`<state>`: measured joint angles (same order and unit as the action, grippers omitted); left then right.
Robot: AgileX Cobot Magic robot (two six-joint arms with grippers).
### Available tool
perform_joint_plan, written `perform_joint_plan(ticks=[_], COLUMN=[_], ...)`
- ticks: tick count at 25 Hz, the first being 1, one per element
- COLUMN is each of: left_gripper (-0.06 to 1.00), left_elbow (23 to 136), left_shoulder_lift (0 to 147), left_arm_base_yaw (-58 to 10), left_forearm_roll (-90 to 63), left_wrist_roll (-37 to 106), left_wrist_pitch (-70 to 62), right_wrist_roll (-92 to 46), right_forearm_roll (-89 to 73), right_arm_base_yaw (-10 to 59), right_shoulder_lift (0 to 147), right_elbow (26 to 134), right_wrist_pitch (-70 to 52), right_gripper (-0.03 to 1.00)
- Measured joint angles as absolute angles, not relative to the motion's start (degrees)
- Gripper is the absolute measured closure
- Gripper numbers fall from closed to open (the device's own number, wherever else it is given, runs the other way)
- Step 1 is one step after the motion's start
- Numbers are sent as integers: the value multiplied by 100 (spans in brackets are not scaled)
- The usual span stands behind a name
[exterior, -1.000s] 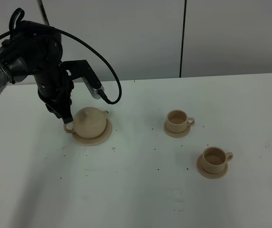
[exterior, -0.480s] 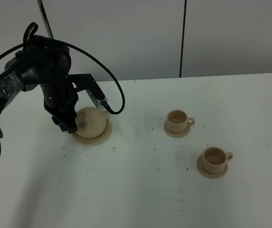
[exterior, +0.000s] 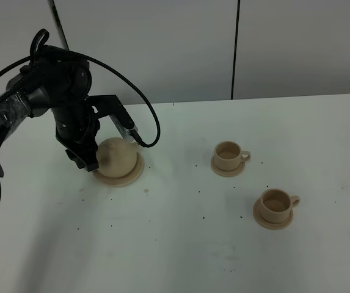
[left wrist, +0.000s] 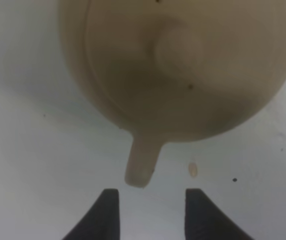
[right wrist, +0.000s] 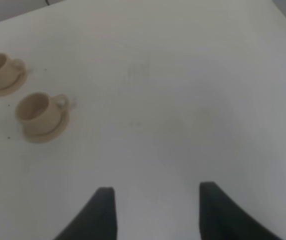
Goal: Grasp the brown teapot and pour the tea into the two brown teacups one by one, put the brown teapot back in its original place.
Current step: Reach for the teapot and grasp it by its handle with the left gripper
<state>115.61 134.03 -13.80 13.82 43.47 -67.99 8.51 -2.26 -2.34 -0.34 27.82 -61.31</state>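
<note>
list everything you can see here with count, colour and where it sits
teapot: one, beige-tan, on the wide saucer at the table's left
wide saucer: one, beige-tan, under the teapot
teacups: two, beige-tan, right of the middle, each on a small saucer
small saucers: two, beige-tan, under the cups
crumb: one, tan, on the table in front of the wide saucer
table: one, white, scattered dark specks
wall: pale grey panels, behind the table
left arm: one, black, above the teapot's left side
left pincer: one, black, open, teapot handle just ahead of the gap, not gripped
right pincer: one, black, open, over bare table, holding nothing
</note>
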Motion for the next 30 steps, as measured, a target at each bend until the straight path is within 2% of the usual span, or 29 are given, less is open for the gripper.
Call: perform_joint_plan(ticks=[30], left_gripper=[56], left_elbow=[11561], left_shoulder_lift=[13525], left_arm_base_yaw=[-1380], left_forearm_roll=[1436], left_wrist_roll=[4347], left_wrist_pitch=[-6371], right_wrist_roll=[847], right_forearm_roll=[-226], right_arm_base_yaw=[-234], right_shoulder_lift=[-34], right_elbow=[2782], right_wrist_pitch=[-6131], right_gripper=[59])
